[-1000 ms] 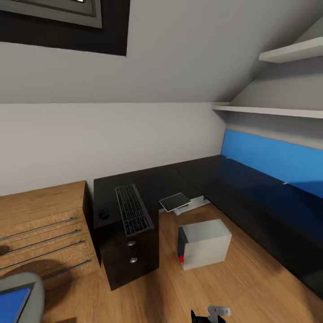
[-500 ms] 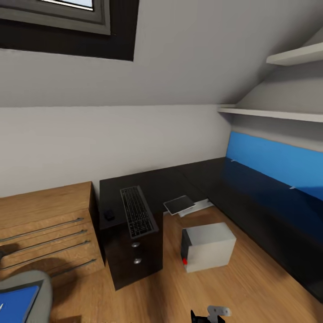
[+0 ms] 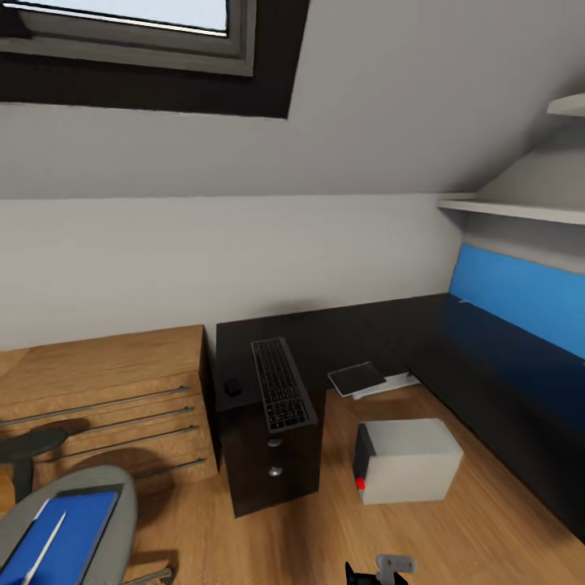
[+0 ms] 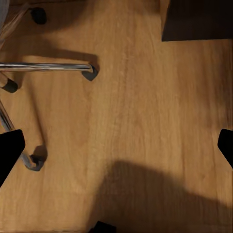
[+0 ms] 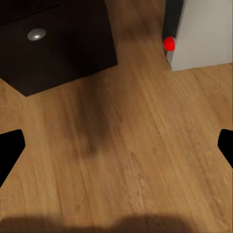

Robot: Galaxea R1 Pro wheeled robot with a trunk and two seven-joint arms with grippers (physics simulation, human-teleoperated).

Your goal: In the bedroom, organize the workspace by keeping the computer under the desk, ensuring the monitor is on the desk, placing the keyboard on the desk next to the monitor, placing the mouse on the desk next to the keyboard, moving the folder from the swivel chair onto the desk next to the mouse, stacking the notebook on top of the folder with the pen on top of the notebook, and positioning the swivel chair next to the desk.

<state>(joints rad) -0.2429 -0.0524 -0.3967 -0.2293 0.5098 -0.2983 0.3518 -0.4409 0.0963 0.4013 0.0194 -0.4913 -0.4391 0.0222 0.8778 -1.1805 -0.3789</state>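
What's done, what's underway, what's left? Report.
Done: nothing visibly. In hand: nothing; the left tool and right tool hang open over floor. Left: the keyboard lies on the drawer cabinet, the computer stands out on the floor beside the desk, the folder sits on the swivel chair.

A: How's the light?

B: Even and soft, a flat rendered look. Daylight shows bright in the skylight (image 3: 122,16); the sloped ceiling and wall (image 3: 244,260) shade gently downward.

A: Shadows?

B: Soft-edged ones on the wood floor (image 4: 145,97): a broad dark patch in both wrist views, thin ones beside the chrome chair legs (image 4: 46,67).

A: Glare?

B: The black surface (image 3: 487,357) mirrors the blue panel (image 3: 520,296)

A: Sharpness?

B: Slightly soft; wide-angle stretch bends lines toward the head view's edges
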